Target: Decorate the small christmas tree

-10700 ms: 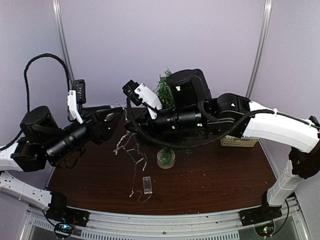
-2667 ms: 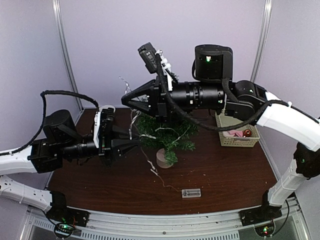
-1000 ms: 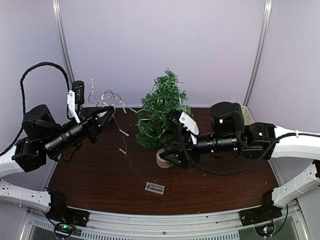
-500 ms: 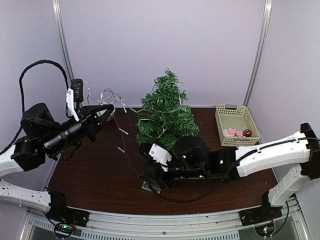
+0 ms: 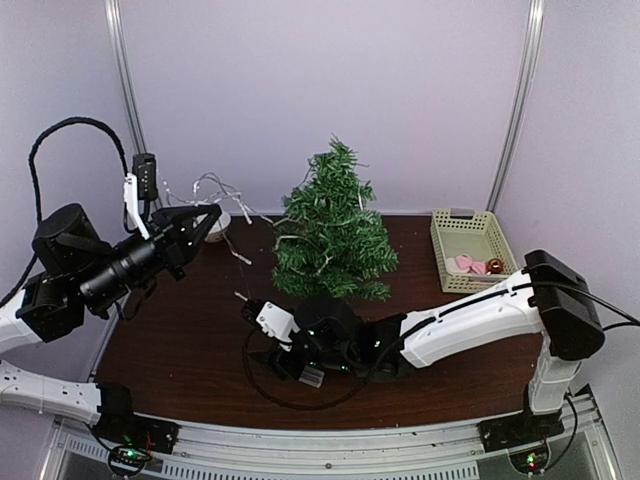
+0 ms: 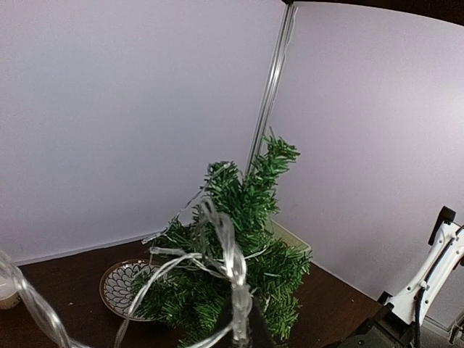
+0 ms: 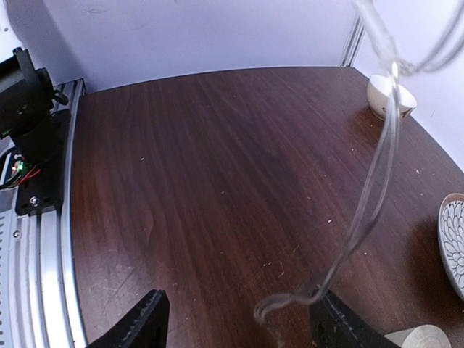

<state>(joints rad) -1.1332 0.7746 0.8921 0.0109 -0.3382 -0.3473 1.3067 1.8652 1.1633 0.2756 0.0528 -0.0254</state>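
The small christmas tree stands upright near the middle of the table, toward its back edge, its pointed top against the pale wall. A thin strand of the string of lights lies across its near branches. In the right wrist view its pale base shows only as a sliver at the lower right corner.

Left of the tree, raised above the table, the left gripper points toward it. Its fingers are pressed together on the string of lights, which loops above the fingertips and trails down toward the tabletop. In the left wrist view the clear wire crosses in front of the green branches.

In front of the tree, the right gripper hangs low over the wood, its arm stretched across the near part of the table. Its fingers stand apart — a bend of the clear wire lies between them, and neither finger is seen touching it.

Behind and to the left of the tree sits a patterned plate, with a small white cup farther off in the back left corner. Well to the right of the tree a pale basket holds a few pink and red pieces — too small to name.
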